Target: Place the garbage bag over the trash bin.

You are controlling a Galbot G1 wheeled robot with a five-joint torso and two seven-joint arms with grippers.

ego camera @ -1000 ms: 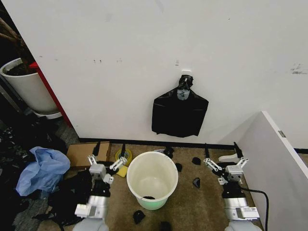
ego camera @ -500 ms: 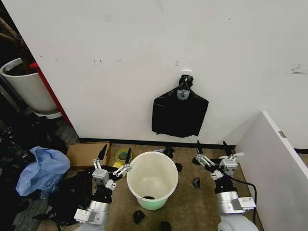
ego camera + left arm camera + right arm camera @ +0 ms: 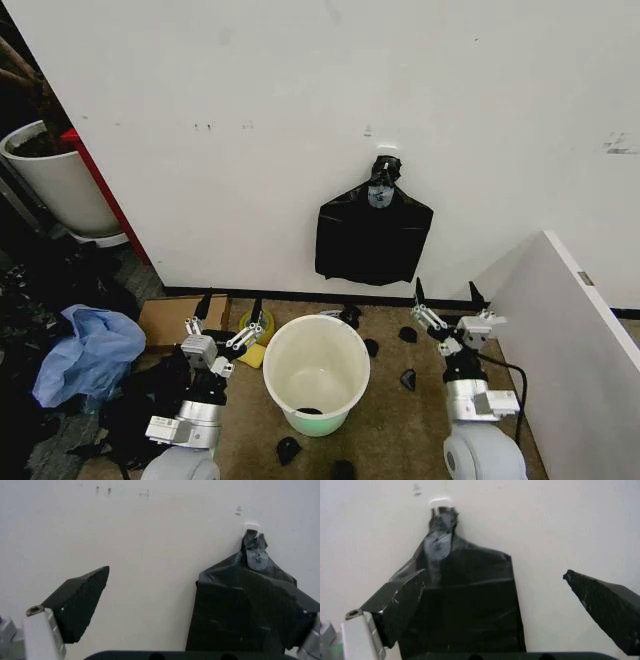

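Facing the wall, right hand (image 3: 447, 296) fingers spread apart, empty, raised beside the trash bin (image 3: 316, 372). Left hand (image 3: 229, 307) likewise apart and empty on the bin's other side. Bin stands upright on the floor between both arms, unlined. Black bags (image 3: 373, 238) hang from a white clip (image 3: 387, 150) on the wall above and behind the bin; the garbage bag is presumably among them. Step judged: reaching to fetch a bag. Next move calls for pinching one sheet, not the stack.
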